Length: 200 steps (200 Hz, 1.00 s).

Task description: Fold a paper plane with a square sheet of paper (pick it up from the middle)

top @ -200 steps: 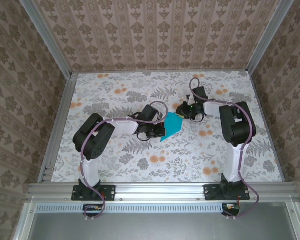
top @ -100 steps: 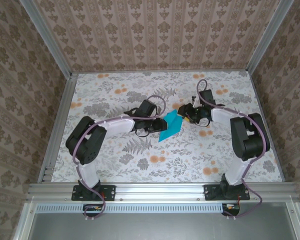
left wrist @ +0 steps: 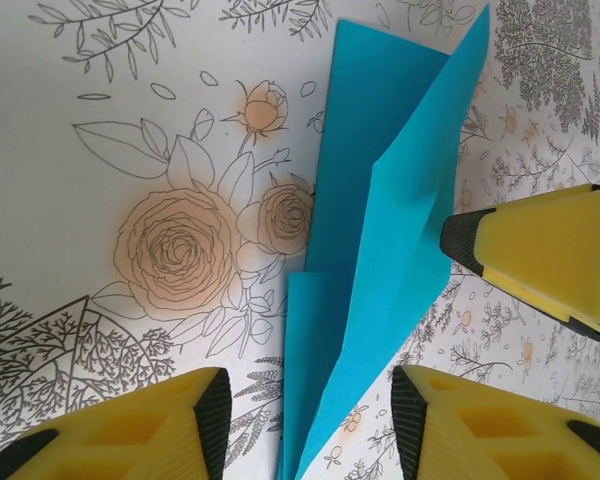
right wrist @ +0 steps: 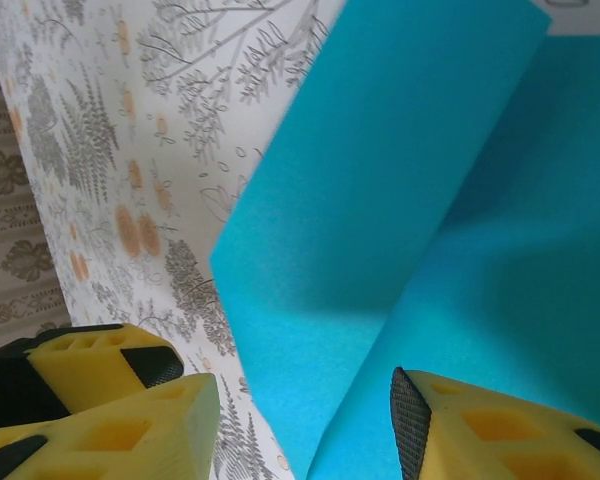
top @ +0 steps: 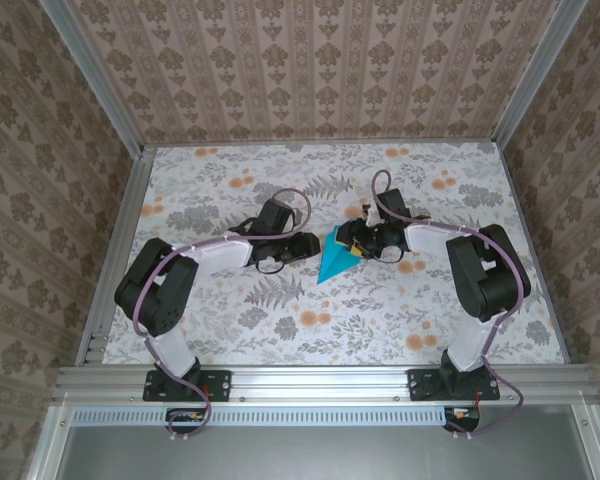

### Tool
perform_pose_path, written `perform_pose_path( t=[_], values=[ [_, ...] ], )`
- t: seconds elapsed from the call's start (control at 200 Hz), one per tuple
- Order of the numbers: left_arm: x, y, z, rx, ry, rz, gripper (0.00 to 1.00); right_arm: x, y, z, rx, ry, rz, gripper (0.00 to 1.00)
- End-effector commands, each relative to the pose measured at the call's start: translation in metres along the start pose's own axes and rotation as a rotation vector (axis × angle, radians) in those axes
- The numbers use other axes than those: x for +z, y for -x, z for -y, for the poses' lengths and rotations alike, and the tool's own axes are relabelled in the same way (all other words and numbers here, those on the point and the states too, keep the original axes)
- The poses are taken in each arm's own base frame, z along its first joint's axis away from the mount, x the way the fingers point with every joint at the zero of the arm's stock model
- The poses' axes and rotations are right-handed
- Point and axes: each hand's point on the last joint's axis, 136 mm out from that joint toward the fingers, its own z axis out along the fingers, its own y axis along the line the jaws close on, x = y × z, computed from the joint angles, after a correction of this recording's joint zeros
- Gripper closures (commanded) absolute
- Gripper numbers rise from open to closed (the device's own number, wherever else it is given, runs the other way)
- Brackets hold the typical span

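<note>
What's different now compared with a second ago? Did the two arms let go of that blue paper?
Yes. The left tool and the right tool both opened, and their jaws now stand apart around the blue paper without pinching it. The left tool drew back to the left, and the right tool slid closer to the paper. The paper stayed near the middle of the floral table.

The desk (top: pixel 230 320) wears a white floral print of grey ferns and orange roses (aluminium rails (top: pixel 110 260) run along its edges). Near its middle lies the turquoise paper plane (top: pixel 336 257), a narrow pointed fold, its tip toward the near edge and one flap raised off the surface.
</note>
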Motion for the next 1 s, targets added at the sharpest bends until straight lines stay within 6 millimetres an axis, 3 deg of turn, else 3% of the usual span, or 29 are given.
perform_pose_path(
  t=[0.0, 0.275, 0.485, 0.625, 0.655, 0.755, 0.845, 0.995],
  values=[
    [-0.013, 0.009, 0.002, -0.019, -0.016, 0.047, 0.49, 0.009, 0.003, -0.006, 0.008, 0.009, -0.004, 0.49],
    [-0.022, 0.014, -0.008, -0.060, -0.037, 0.065, 0.46, 0.023, 0.005, -0.014, 0.006, 0.075, -0.019, 0.56],
    [-0.041, 0.023, -0.013, -0.090, -0.138, 0.069, 0.41, 0.023, 0.025, -0.034, -0.072, 0.198, 0.050, 0.87],
    [-0.060, 0.025, -0.014, -0.088, -0.189, 0.079, 0.32, 0.000, 0.031, -0.072, -0.130, 0.319, 0.079, 0.91],
    [-0.068, 0.033, -0.022, -0.107, -0.189, 0.106, 0.30, -0.007, 0.030, -0.079, -0.143, 0.339, 0.079, 0.91],
    [-0.089, 0.036, -0.016, -0.091, -0.239, 0.146, 0.19, -0.032, 0.025, -0.107, -0.183, 0.420, 0.086, 0.91],
    [-0.108, 0.037, 0.002, -0.048, -0.310, 0.172, 0.05, -0.053, 0.020, -0.133, -0.191, 0.521, 0.081, 0.91],
    [-0.133, 0.041, 0.035, -0.015, -0.446, 0.207, 0.00, -0.084, 0.019, -0.171, -0.157, 0.691, 0.075, 0.90]
  ],
)
